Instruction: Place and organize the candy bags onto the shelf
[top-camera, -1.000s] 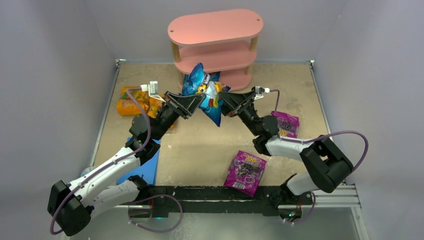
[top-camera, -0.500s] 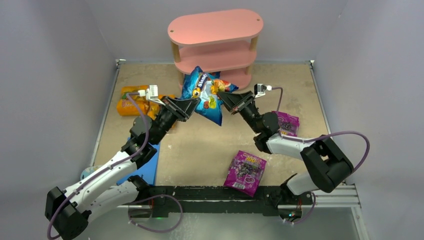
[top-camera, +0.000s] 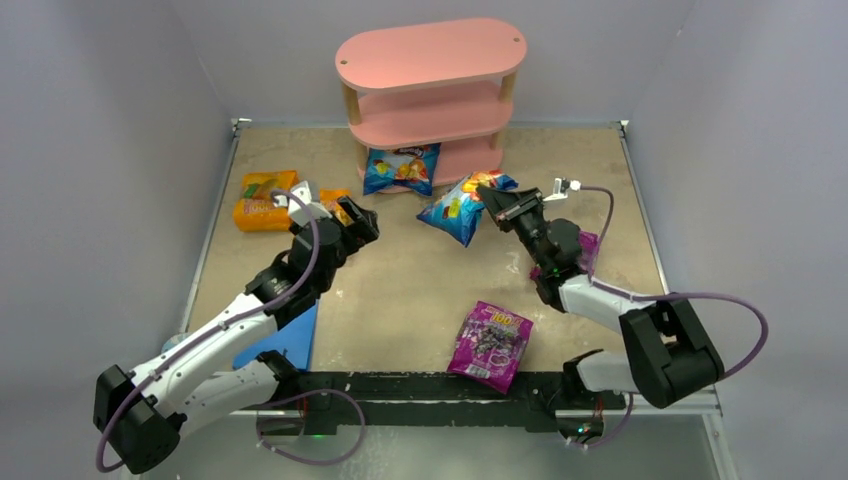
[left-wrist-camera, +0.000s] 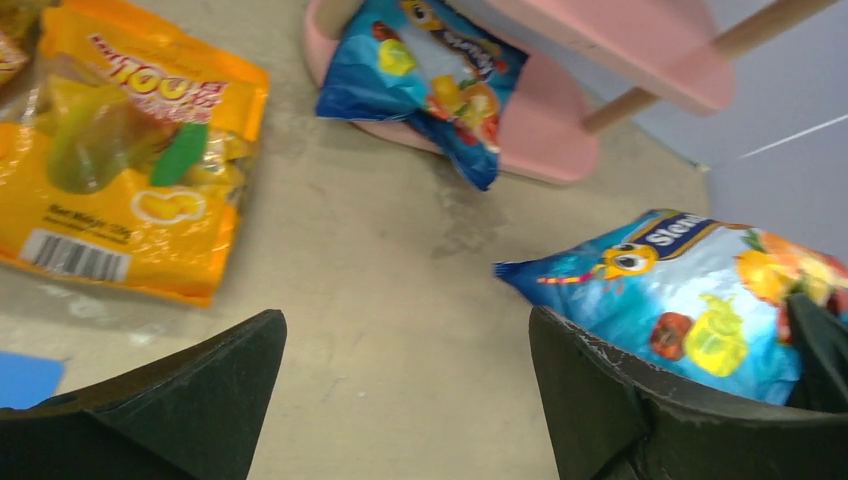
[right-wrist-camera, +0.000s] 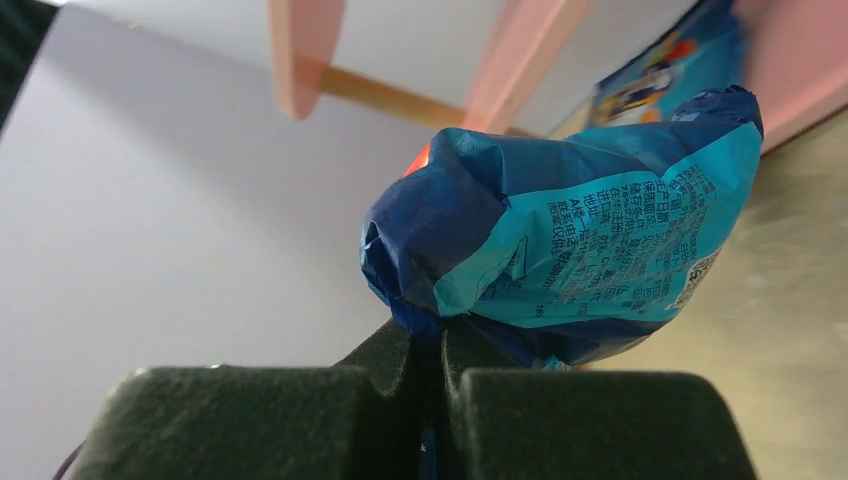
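The pink shelf (top-camera: 430, 60) stands at the back. One blue candy bag (top-camera: 400, 168) leans on its bottom board (left-wrist-camera: 540, 130). My right gripper (top-camera: 497, 200) is shut on the edge of a second blue bag (top-camera: 452, 210), holding it well above the table right of centre; the right wrist view shows its crumpled back (right-wrist-camera: 580, 230) above the shut gripper (right-wrist-camera: 428, 335). My left gripper (top-camera: 355, 222) is open and empty, left of that bag (left-wrist-camera: 700, 300); its fingertips straddle bare table (left-wrist-camera: 405, 320). Two orange bags (top-camera: 265, 200) (top-camera: 335, 205) lie at the left.
A purple bag (top-camera: 490, 342) lies near the front edge. Another purple bag (top-camera: 585, 245) lies partly behind my right arm. A flat blue mat (top-camera: 290, 340) lies under my left arm. Grey walls close in the table on three sides.
My left gripper opened, let go of the blue bag and drew back to the left. My right gripper shut on that bag and carried it right and lower. The other blue bag is now uncovered.
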